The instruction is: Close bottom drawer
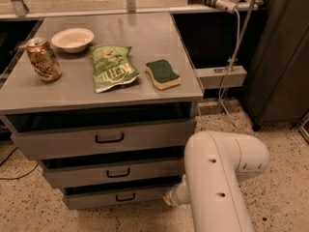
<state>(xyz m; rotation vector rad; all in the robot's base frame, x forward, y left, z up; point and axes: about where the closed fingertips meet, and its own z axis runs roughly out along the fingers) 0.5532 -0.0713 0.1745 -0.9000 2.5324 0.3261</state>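
Note:
The bottom drawer (120, 196) is the lowest and narrowest grey front of the cabinet, with a small black pull handle (125, 197). A dark gap shows above its front panel. My gripper (169, 197) is at the end of the white arm (217, 178), low down at the right end of the bottom drawer's front. It seems to touch or sit just beside that panel's right edge. The arm's bulk hides most of it.
Above are the middle drawer (116, 172) and the top drawer (106, 138). On the cabinet top sit a can (43, 59), a white bowl (73, 39), a green chip bag (112, 67) and a sponge (163, 74). A dark cabinet (280, 57) and cables stand at the right.

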